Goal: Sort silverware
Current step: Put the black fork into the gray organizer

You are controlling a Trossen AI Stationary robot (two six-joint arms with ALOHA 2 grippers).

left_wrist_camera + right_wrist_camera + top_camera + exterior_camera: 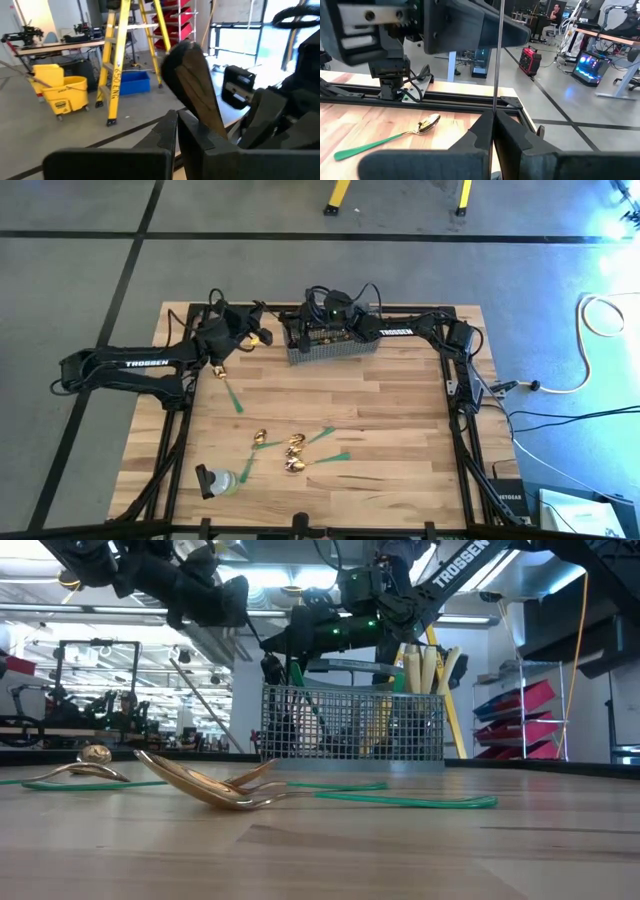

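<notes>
My left gripper (257, 335) hangs over the table's far left, shut on a spoon whose rounded bowl (189, 75) sticks out past its fingers. My right gripper (300, 330) sits at the left end of the grey mesh basket (335, 350), shut on a thin dark piece of silverware (497, 55) seen edge-on; what kind, I cannot tell. Cream knife handles (425, 670) stand in the basket. A gold spoon with a green handle (420, 125) lies flat on the table below my left gripper. Three more gold spoons (293, 450) lie near the table's middle. My left gripper holds the spoon below its bowl (212, 122); its own fingers hide the place of contact. The fingers point level. The bowl rises beyond them, tilted, clear of the table. My right gripper pinches the thin piece between its two fingers at its lower part (495, 107). The fingers point level toward the table's left. The piece stands upright above them, running out of the picture.
The table's black frame rail (445, 97) runs along the far edge. A dark and pale-green object (215, 480) lies near the front left corner. The two grippers are close to each other at the basket's left end. Bare wood lies at the right.
</notes>
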